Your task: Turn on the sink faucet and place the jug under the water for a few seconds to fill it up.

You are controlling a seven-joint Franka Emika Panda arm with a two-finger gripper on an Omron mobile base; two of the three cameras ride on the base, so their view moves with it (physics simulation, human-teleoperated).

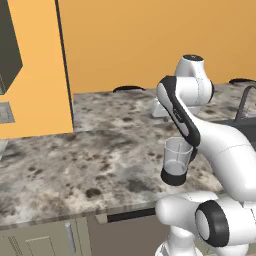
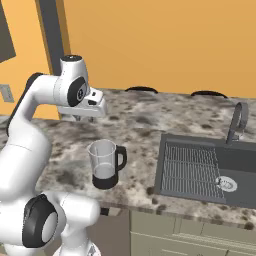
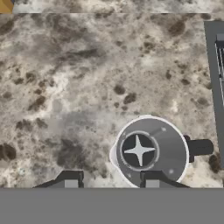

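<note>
One jug (image 2: 105,163) upright on speckled counter (image 2: 135,125), sink (image 2: 200,172) beside it, hand (image 3: 111,181) open above.

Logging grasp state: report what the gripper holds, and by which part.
Nothing is held. The gripper hangs open above the counter, and the jug stands free on it, handle untouched.

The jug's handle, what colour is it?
Black. The jug has a black side handle, seen best in the right base view.
</note>
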